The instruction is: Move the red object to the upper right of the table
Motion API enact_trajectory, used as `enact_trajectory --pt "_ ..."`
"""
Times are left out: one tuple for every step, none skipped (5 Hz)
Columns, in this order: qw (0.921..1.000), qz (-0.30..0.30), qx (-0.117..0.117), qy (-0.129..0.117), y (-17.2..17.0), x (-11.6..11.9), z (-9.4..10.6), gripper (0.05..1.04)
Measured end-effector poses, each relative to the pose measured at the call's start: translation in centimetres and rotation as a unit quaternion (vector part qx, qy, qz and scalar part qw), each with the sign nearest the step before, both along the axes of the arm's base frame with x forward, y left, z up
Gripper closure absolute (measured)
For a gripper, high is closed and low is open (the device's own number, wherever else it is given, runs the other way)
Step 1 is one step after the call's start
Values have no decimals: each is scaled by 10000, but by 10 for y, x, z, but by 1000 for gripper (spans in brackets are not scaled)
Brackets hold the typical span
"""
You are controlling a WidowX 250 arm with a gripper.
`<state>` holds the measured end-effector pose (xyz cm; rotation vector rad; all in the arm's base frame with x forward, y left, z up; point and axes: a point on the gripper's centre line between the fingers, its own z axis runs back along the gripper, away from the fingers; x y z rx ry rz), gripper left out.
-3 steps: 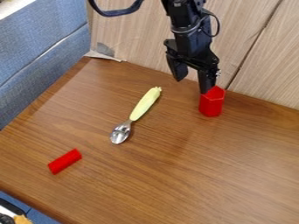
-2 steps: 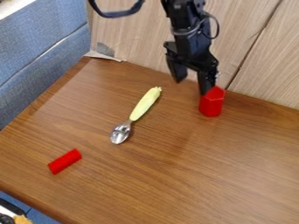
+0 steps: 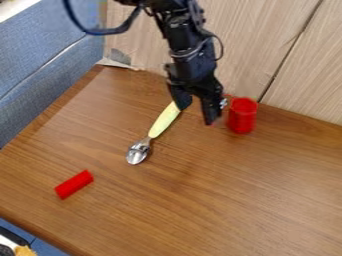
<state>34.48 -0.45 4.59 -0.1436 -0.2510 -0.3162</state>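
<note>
A red, upright, cup-like object (image 3: pixel 242 116) stands on the brown wood-grain worktop (image 3: pixel 220 200), close to its far edge and right of the middle. Just to its left, the black two-finger gripper (image 3: pixel 197 109) hangs down from the black robot arm (image 3: pixel 189 47), its fingers spread apart with nothing held between them. The left finger covers the top end of the handle of a spoon (image 3: pixel 164 121), which has a pale yellow-green handle and a shiny metal bowl; it lies at a slant, bowl towards the near side. Well apart from these, near the left side, a short red cylinder (image 3: pixel 74 184) lies on its side, also slanted. Pale wood-grain panels (image 3: pixel 300 85) rise behind the far edge, and blue fabric-like panels (image 3: pixel 40 52) run along the left.
</note>
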Motion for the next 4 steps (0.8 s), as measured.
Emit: enact_trajectory --pt "9999 94 89 -97 14 -19 4 82" --pt "9999 94 110 -47 31 -44 -2 82" --pt "9994 218 242 67 52 -71 -11 82" --pt "9984 442 250 249 73 -87 -19 82"
